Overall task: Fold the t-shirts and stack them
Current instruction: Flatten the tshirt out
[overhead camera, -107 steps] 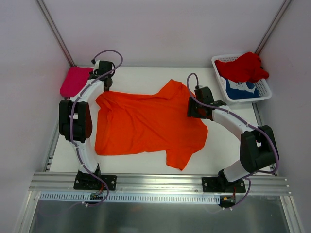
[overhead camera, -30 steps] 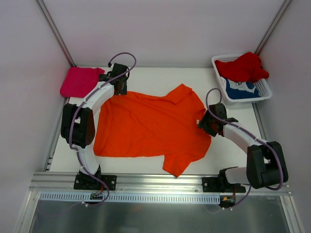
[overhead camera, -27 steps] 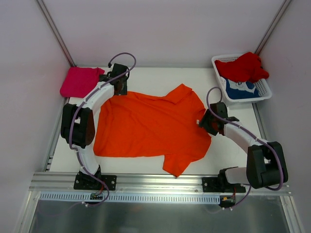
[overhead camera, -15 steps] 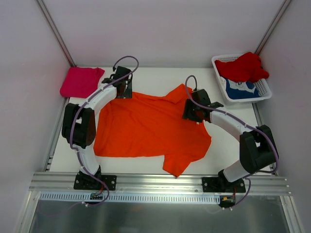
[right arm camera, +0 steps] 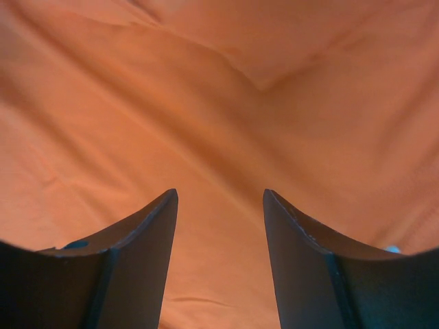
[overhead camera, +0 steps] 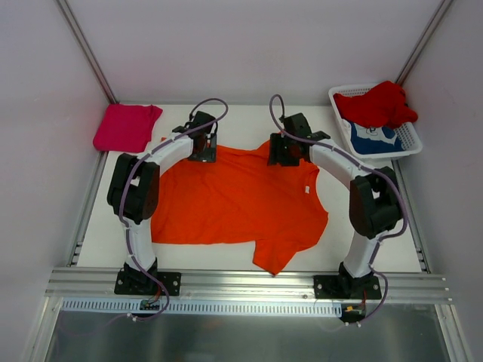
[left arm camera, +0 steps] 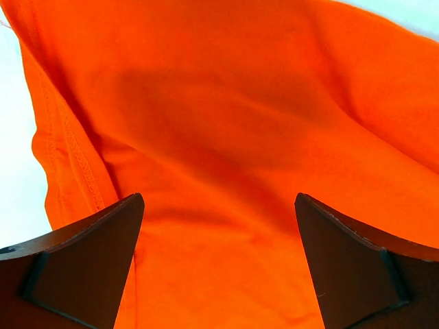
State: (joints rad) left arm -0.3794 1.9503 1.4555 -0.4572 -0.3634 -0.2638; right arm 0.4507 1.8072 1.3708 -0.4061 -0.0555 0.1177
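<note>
A bright orange t-shirt (overhead camera: 234, 200) lies spread on the white table, rumpled along its far edge. My left gripper (overhead camera: 202, 147) hovers over the far-left part of that edge, jaws wide open, with orange cloth (left arm camera: 226, 137) below and nothing between its fingers (left arm camera: 89, 260). My right gripper (overhead camera: 281, 151) is over the far-right shoulder area, open as well, and only orange cloth (right arm camera: 219, 103) shows between its fingers (right arm camera: 134, 250). A folded magenta-pink t-shirt (overhead camera: 124, 126) rests at the far left corner. A red t-shirt (overhead camera: 375, 104) and a blue one with white print (overhead camera: 373, 139) lie in the basket.
The white lattice basket (overhead camera: 343, 130) stands at the far right corner against the wall. Bare table (left arm camera: 14, 185) shows beside the shirt's hemmed edge in the left wrist view. Enclosure walls close in on three sides, and the arm bases sit at the near rail.
My right gripper has swung from the shirt's right side up to its far edge. My left gripper has slid right along the far edge. The two now stand closer together.
</note>
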